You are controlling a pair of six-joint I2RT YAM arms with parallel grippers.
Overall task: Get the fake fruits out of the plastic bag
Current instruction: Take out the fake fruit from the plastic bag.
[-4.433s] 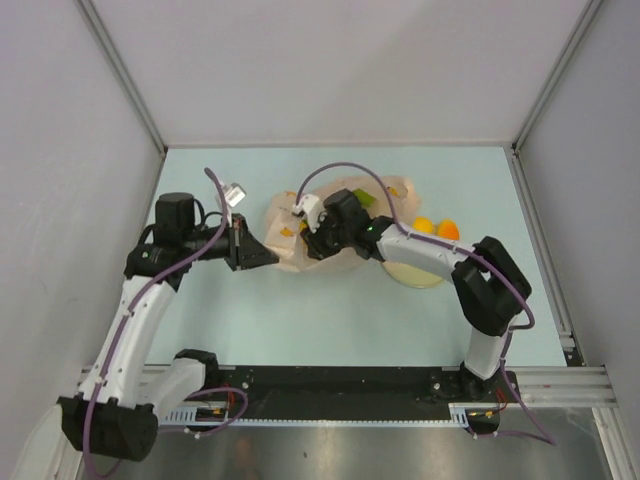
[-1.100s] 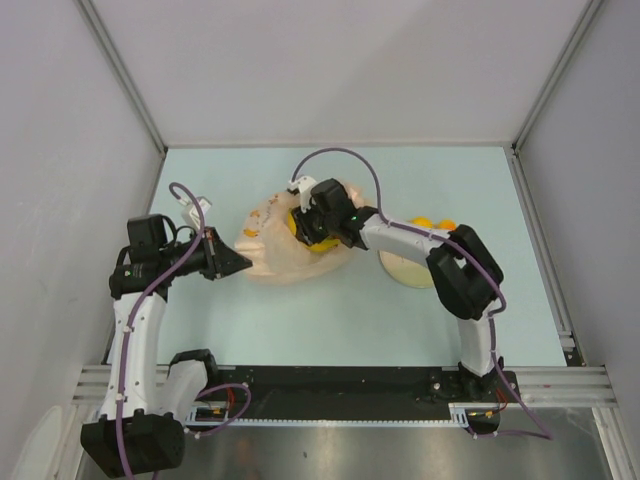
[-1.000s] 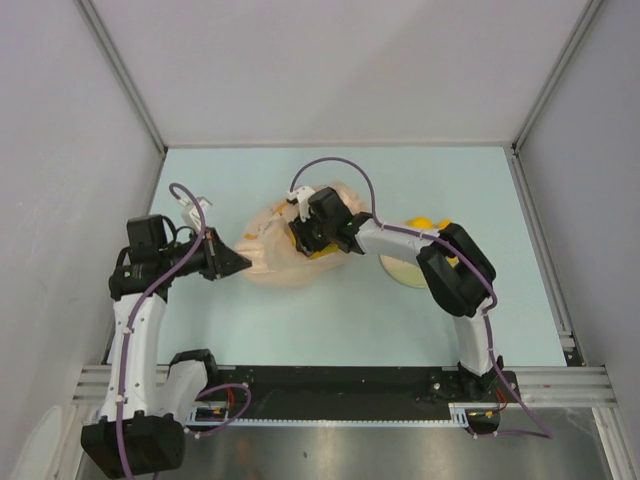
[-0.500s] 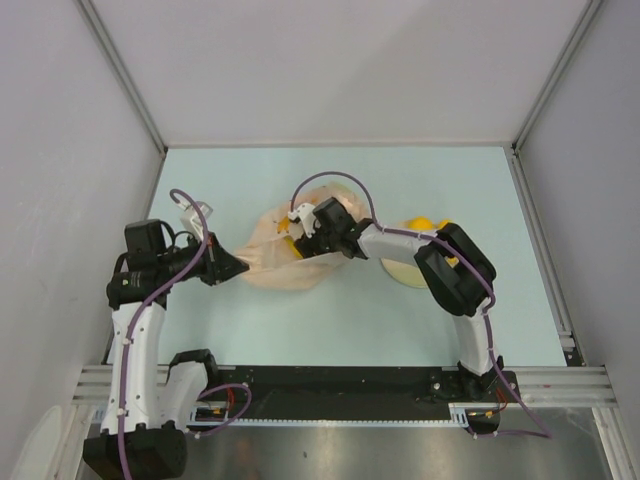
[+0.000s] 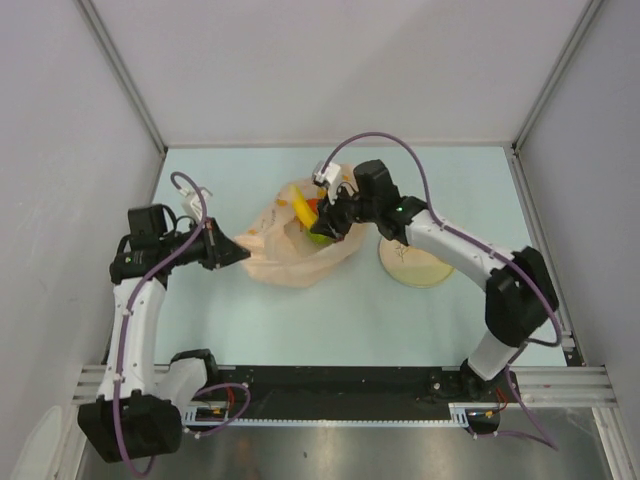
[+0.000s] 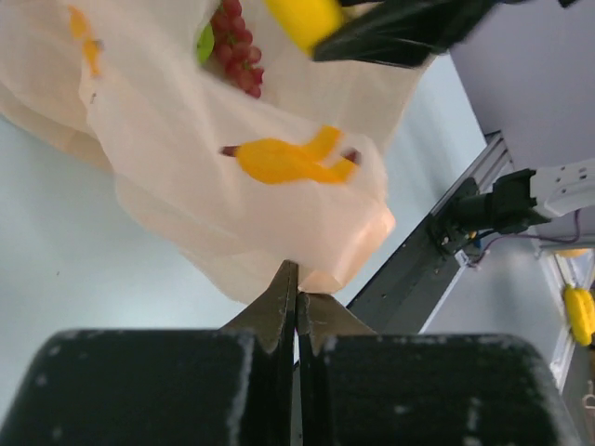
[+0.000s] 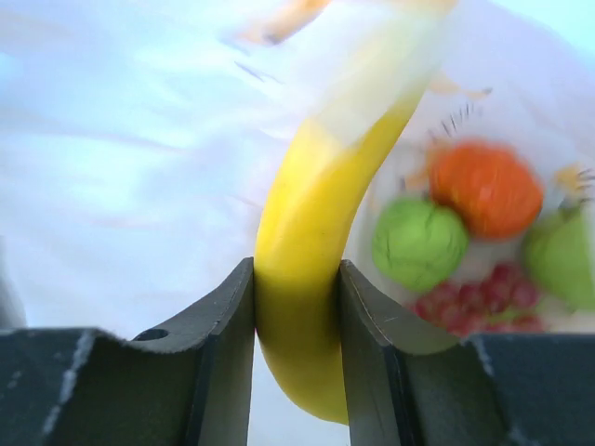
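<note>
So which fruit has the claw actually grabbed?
The yellow banana, pinched in the right gripper; the orange fruit, green fruit and grapes lie loose in the bag.

plastic bag [image 5: 285, 262] mid-table, plate [image 5: 420, 268] just right, bare table [image 5: 330, 322] in front

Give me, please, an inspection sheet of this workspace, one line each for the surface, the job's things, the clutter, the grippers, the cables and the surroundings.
surface: pale blue-green table, flat.
job's things: plastic bag lies on the table; banana at its mouth, far end under bag film; green apple, orange fruit and grape bunch inside.
clutter: cream plate right of the bag.
grippers: left gripper shut on the bag's edge; right gripper shut on the banana.
cables: purple cables loop above both wrists.
surroundings: grey walls on three sides; metal rails and a black beam along the front edge.
</note>
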